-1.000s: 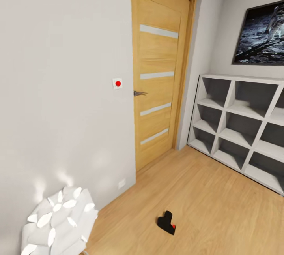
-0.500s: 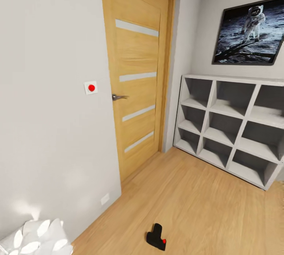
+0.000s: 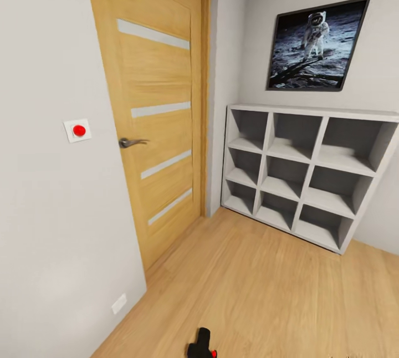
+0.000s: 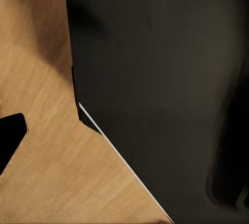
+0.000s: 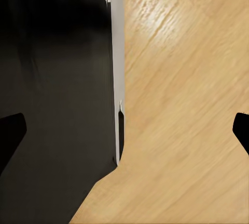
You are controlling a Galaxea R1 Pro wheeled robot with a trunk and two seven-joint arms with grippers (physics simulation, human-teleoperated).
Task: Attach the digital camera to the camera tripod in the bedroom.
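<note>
The digital camera, small and black with a red button, lies on the light wood floor at the bottom edge of the head view, partly cut off. The camera tripod is out of view. My right gripper is open, its two black fingertips far apart over bare floor with nothing between them. In the left wrist view, one black fingertip of my left gripper stands at the picture's edge, wide of the middle, beside my own dark body; nothing is held.
A wooden door with a metal handle is shut at the left. A white cube shelf stands against the far wall under a moon poster. A red wall button sits left of the door.
The whole head view has swung to the right: door, shelf and poster have shifted left in the picture, the white paper lamp has left it, and the digital camera has slid to the bottom edge.
</note>
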